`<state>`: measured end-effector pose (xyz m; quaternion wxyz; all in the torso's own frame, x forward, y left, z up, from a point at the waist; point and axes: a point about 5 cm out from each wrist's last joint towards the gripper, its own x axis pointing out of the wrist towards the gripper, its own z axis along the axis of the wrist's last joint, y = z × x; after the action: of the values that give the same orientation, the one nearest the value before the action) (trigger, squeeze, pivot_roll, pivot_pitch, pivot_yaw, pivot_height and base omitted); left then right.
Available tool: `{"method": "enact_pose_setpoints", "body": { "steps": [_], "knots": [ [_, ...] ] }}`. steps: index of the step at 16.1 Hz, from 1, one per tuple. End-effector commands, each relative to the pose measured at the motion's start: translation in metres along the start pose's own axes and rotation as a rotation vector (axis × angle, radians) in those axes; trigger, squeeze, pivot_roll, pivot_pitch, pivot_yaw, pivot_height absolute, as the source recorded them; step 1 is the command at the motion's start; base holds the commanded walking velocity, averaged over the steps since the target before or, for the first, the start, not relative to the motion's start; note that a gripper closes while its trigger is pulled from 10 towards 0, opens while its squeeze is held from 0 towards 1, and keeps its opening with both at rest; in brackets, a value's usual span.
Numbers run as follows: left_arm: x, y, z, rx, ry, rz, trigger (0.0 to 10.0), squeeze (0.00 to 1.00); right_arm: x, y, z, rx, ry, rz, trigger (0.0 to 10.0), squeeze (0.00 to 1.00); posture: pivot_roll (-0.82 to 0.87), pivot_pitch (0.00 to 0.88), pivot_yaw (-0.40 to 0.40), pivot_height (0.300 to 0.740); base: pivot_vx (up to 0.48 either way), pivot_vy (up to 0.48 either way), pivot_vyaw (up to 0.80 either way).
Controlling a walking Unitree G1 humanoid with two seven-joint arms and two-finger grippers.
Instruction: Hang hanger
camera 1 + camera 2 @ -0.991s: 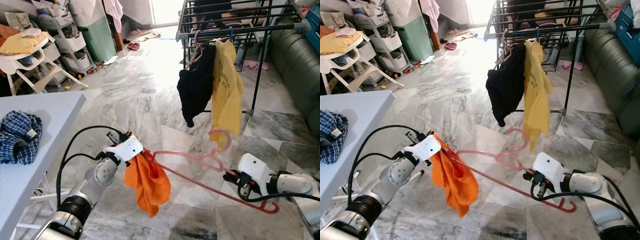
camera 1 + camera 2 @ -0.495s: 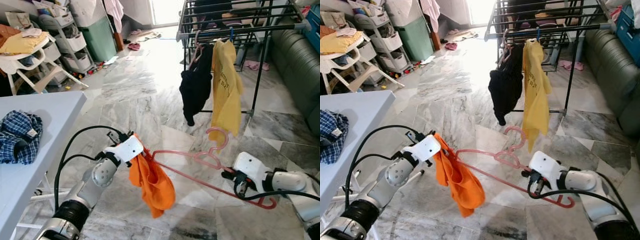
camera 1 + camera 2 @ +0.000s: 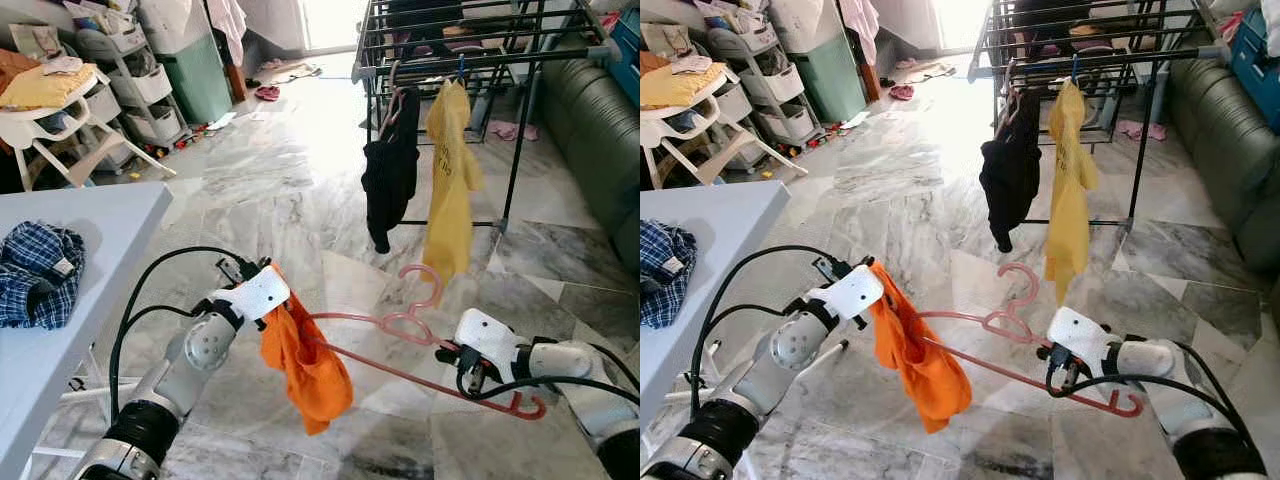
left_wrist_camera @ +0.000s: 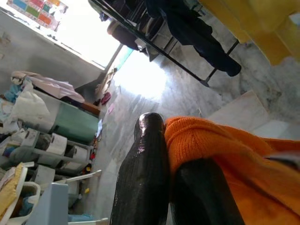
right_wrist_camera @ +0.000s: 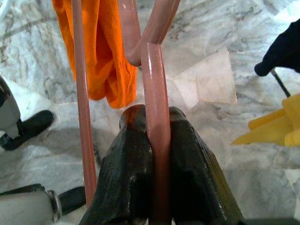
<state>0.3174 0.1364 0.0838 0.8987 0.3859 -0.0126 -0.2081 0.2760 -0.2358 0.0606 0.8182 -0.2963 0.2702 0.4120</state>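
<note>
A marble-tiled floor (image 3: 270,190) spreads across the room, with a grey-blue table (image 3: 70,260) at the robot's left carrying a crumpled blue plaid shirt (image 3: 38,272). Ahead to the right stands a black drying rack (image 3: 480,50), beside a dark green sofa (image 3: 600,130). From the rack's front rail hang a black garment (image 3: 390,175) and, just beside it, a yellow shirt (image 3: 450,180). Far left are a white high chair (image 3: 50,120) and plastic drawer units (image 3: 140,70) near a green bin (image 3: 200,75).

In front of the robot, above the floor and well short of the rack, a pink hanger (image 3: 400,335) is held between the two arms, lying nearly flat with its hook (image 3: 425,285) turned up toward the rack. An orange garment (image 3: 305,365) droops from the hanger's left end.

The left gripper (image 3: 272,300) is at that left end; in its wrist view the two black fingers (image 4: 145,183) are pressed together against the orange knit, pinching it. The right gripper (image 3: 462,362) is at the hanger's other side; its wrist view shows both fingers (image 5: 126,178) clamped tightly on a pink bar of the hanger (image 5: 157,126).
</note>
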Motion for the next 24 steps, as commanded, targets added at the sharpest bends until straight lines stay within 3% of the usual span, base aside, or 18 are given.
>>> {"method": "enact_pose_setpoints", "body": {
  "steps": [1, 4, 7, 11, 24],
  "knots": [
    [-0.003, 0.011, -0.004, 0.006, 0.012, 0.027, 10.0, 0.00, 0.006, 0.000, 0.007, -0.034, -0.008, 0.008, 10.0, 0.00, -0.09, 0.000, 0.163, 0.740, 0.000, 0.000, 0.00],
    [-0.003, 0.011, 0.002, -0.004, 0.002, 0.023, 10.0, 0.00, 0.012, -0.005, 0.007, -0.056, 0.035, 0.002, 10.0, 0.00, -0.09, 0.000, 0.166, 0.740, 0.000, 0.000, 0.00],
    [-0.002, 0.007, 0.005, 0.001, -0.005, 0.000, 10.0, 0.00, 0.020, -0.019, 0.021, -0.121, 0.062, -0.030, 10.0, 0.00, -0.09, 0.000, 0.164, 0.740, 0.000, 0.000, 0.00],
    [-0.004, 0.003, 0.005, 0.002, -0.001, -0.020, 10.0, 0.00, 0.029, -0.025, 0.037, -0.189, 0.068, -0.024, 10.0, 0.00, -0.09, 0.000, 0.160, 0.740, 0.000, 0.000, 0.00],
    [-0.004, -0.009, 0.018, -0.012, -0.029, -0.056, 10.0, 0.00, 0.058, -0.017, 0.052, -0.247, 0.106, 0.016, 10.0, 0.00, -0.08, 0.000, 0.147, 0.740, 0.000, 0.000, 0.00]
  ]
}}
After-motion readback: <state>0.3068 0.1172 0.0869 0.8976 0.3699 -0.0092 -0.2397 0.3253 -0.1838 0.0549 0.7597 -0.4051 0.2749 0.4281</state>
